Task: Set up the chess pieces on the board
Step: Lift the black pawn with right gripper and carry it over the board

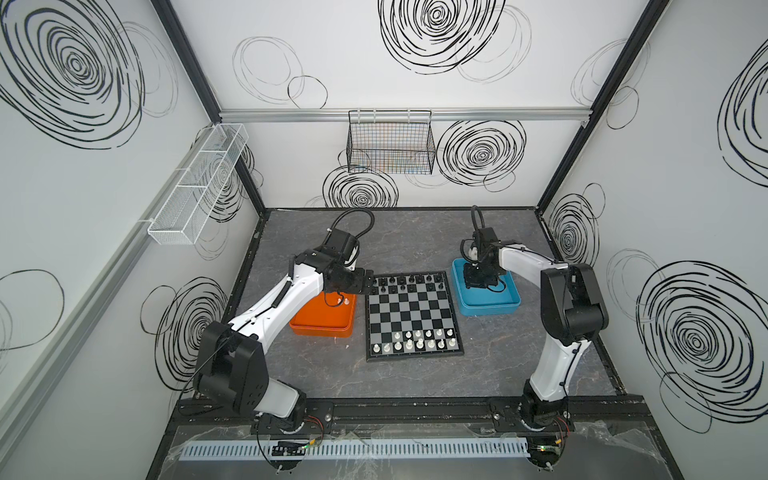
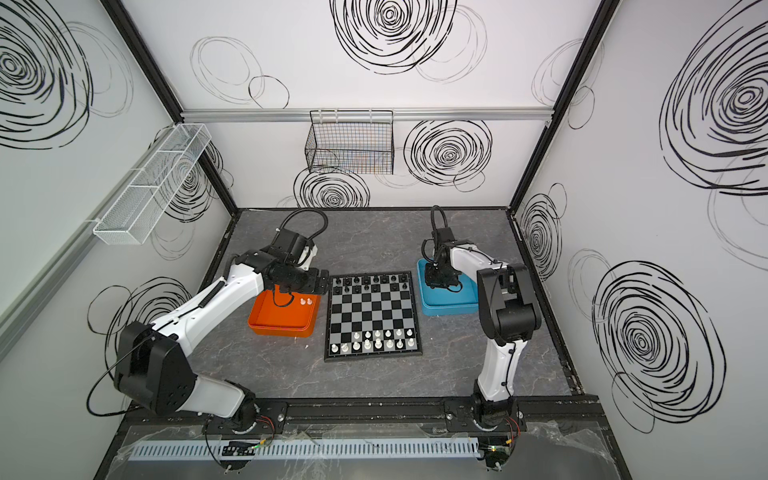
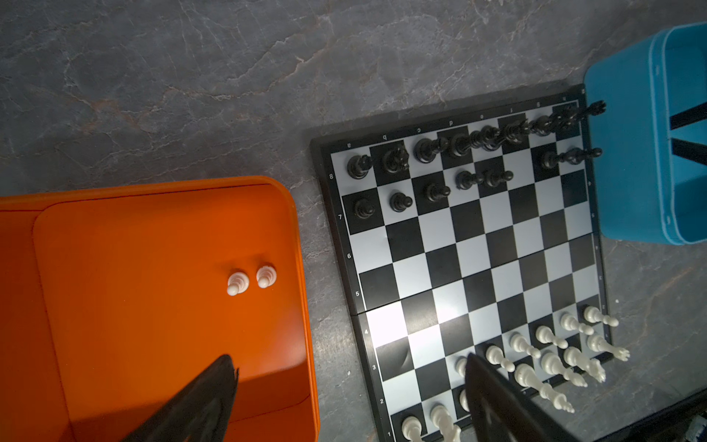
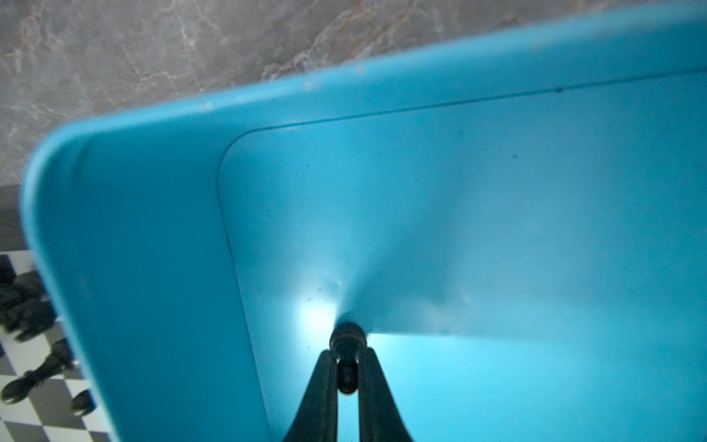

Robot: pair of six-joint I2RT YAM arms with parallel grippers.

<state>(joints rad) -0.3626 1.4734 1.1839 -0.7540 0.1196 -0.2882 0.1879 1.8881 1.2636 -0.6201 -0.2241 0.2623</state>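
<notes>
The board (image 1: 411, 311) (image 3: 478, 268) lies between two trays. Black chess pieces (image 1: 409, 282) fill much of its far two rows and white chess pieces (image 1: 419, 338) stand on its near two rows. Two white pawns (image 3: 250, 281) stand in the orange tray (image 3: 134, 287). My left gripper (image 3: 350, 358) hangs open over the gap between the orange tray and the board's far left corner, holding nothing. My right gripper (image 4: 347, 354) reaches down into the blue tray (image 4: 497, 191) and is shut on a small black pawn (image 4: 346, 336) whose base rests on or just above the tray floor.
The orange tray (image 1: 320, 324) sits left of the board and the blue tray (image 1: 494, 303) to its right, both on the grey marble-look table. A wire basket (image 1: 390, 143) and a white mesh shelf (image 1: 199, 183) hang on the walls, well above the work area.
</notes>
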